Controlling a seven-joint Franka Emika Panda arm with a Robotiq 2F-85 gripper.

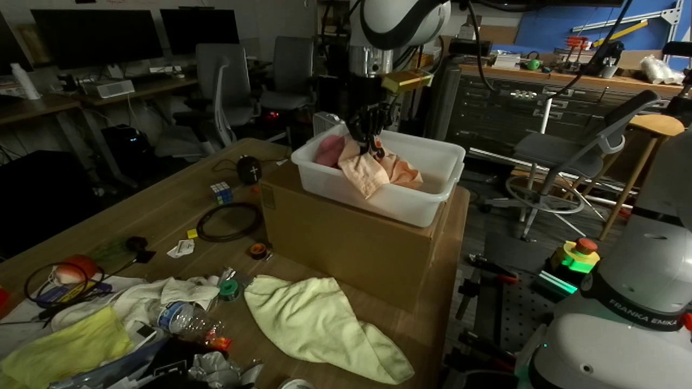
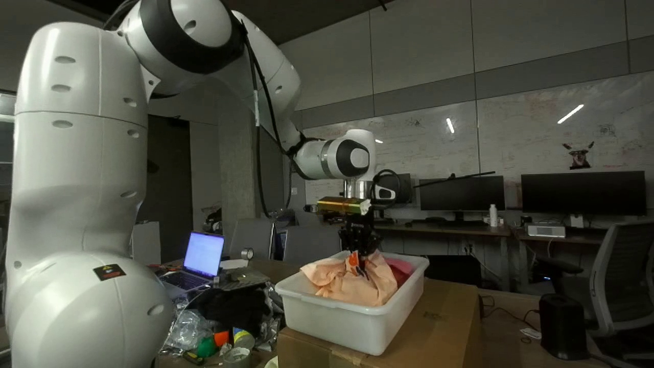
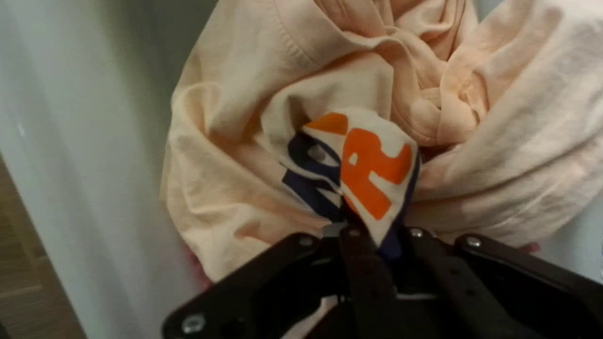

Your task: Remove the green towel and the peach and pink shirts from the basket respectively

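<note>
The white basket (image 1: 416, 208) stands on a cardboard box. It also shows in an exterior view (image 2: 332, 319). The peach shirt (image 1: 366, 175) lies bunched in it, one part draped over the rim; it fills most of the wrist view (image 3: 282, 84). My gripper (image 1: 373, 147) points down into the basket, its fingers (image 3: 367, 235) shut on a fold of the peach shirt with an orange and navy print. The fingertips are partly hidden by cloth. The pink shirt (image 1: 328, 151) lies in the basket beside the peach one, also seen in an exterior view (image 2: 401, 268). The pale green towel (image 1: 321, 319) lies spread on the table.
The cardboard box (image 1: 346, 243) raises the basket above the table. A black cable coil (image 1: 230, 222), a Rubik's cube (image 1: 221, 192) and a tape roll (image 1: 258, 250) lie near it. A plastic bottle (image 1: 186, 319) and a yellow cloth (image 1: 70, 346) lie in clutter at the table's front.
</note>
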